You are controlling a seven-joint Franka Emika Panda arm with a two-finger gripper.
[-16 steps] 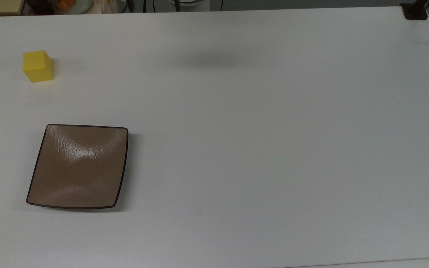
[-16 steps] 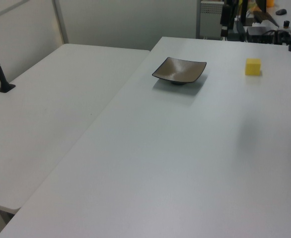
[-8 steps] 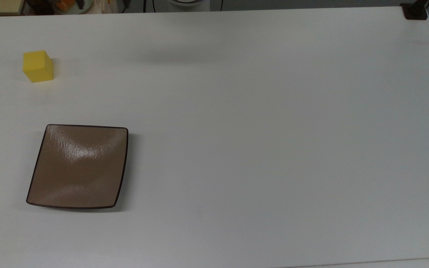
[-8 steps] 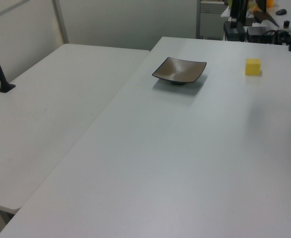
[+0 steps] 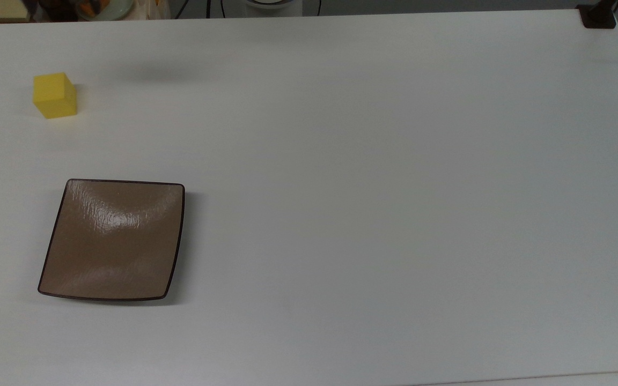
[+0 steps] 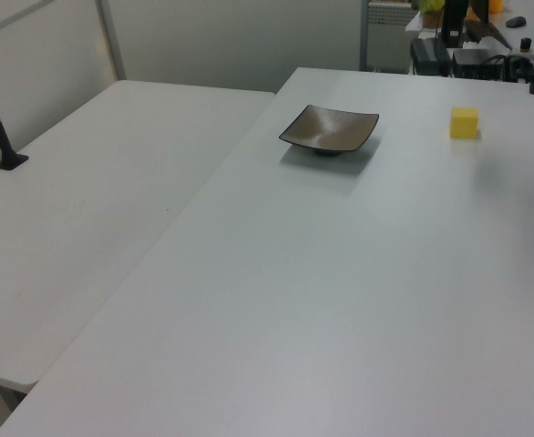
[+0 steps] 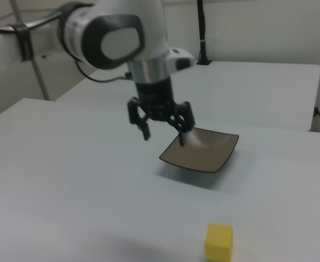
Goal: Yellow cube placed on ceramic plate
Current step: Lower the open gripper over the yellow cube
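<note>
Fingers (image 7: 146, 130) spread apart, grasping nothing, on gripper (image 7: 164, 134) hanging above white table (image 7: 67, 180), centre of right view. Bright-yellow matte cube (image 5: 54, 95), plain-faced, upper left of top view. Glossy brown square plate (image 5: 113, 239), dark-rimmed, lower left, well apart from cube.

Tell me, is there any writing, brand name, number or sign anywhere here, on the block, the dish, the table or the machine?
None can be read.
yellow cube: plain faces, no marks.
ceramic plate: only rippled brown glaze.
robot arm and its pincer: no logo or label visible.
table: bare white.
Clutter beyond the table's far edge: too small to tell.
</note>
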